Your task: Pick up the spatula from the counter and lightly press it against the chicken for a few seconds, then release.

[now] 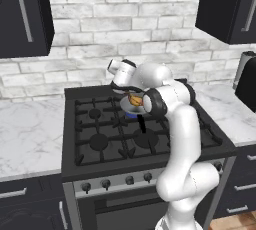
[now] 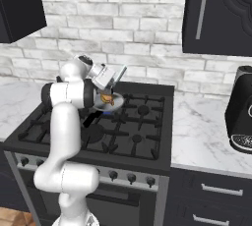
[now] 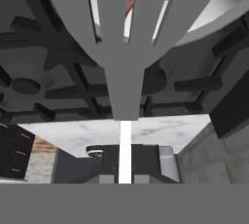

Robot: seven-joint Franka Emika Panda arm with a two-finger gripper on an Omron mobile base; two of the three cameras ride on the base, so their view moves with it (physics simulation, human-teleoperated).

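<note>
Grey slotted flat-bladed spatula (image 3: 121, 47) is held in the tool (image 3: 125, 167), whose jaws are pressed together on its thin handle. The blade sits over the orange-brown chicken piece (image 2: 109, 100), glimpsed through the slots, in the round pale pan (image 1: 131, 110) on the black gas stove (image 1: 100, 139). Contact between blade and meat cannot be confirmed; the blade appears to be just above it. Assessment: pick-up complete, pressing step in hand. The next move calls for a short, gentle descent, a brief hold, then opening of the jaws.
</note>
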